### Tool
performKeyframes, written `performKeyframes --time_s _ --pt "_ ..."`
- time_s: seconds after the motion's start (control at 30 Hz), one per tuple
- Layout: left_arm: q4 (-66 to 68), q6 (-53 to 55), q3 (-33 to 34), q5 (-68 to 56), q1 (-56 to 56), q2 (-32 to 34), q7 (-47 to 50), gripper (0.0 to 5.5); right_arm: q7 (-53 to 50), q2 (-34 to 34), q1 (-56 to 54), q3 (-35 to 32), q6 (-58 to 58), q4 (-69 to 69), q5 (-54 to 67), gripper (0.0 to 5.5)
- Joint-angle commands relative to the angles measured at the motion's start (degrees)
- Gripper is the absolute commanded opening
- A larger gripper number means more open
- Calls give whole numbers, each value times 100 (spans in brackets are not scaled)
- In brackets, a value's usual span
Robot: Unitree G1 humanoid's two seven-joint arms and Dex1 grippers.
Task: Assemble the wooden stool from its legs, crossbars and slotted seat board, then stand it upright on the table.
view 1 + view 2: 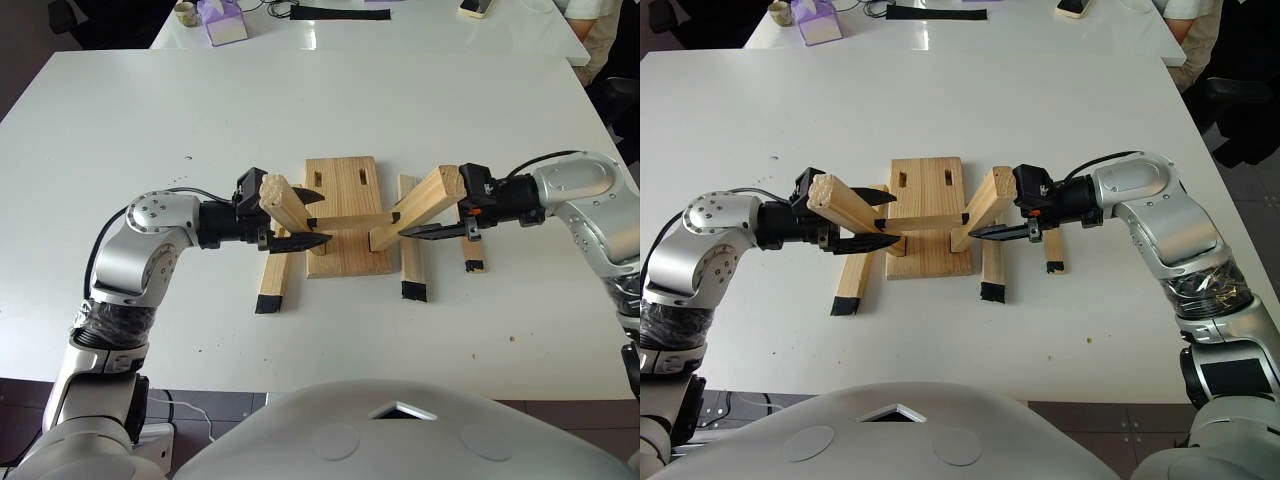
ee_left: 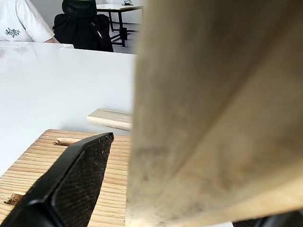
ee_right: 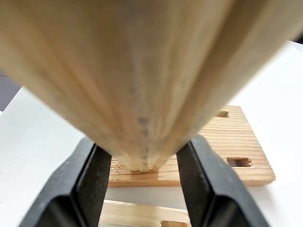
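Both claws are at the wood: the left claw (image 1: 316, 218) is part open around one tilted leg (image 1: 284, 203), and the right claw (image 1: 408, 224) grips a second leg (image 1: 428, 200), with its fingers (image 3: 90, 182) pressed on either side. Between the two claws a crossbar (image 1: 350, 220) spans from leg to leg. Just under the claw tips the seat board (image 1: 340, 172) lies flat on the table (image 1: 150, 120), slots facing up. One loose leg (image 1: 271, 282) lies on the table beneath the left claw and another (image 1: 411, 268) beneath the right claw, black-capped ends toward the robot. A thinner stick (image 1: 473, 258) lies under the right claw's wrist
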Motion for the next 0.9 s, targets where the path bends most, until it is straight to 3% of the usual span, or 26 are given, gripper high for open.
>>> performKeyframes --time_s 0.03,0.3,0.7,0.9 --pt "-327 453 -905 268 -373 -375 171 358 -522 435 510 1019 612 -227 -920 199" --pt "71 265 -562 488 -175 -176 417 358 -898 154 809 178 631 -801 -327 199" --pt "42 290 -291 255 -59 183 25 526 -721 -13 899 -10 661 -869 -263 199" --pt "45 -1 -36 266 462 718 -496 529 -680 -65 906 -139 713 -899 -218 199"
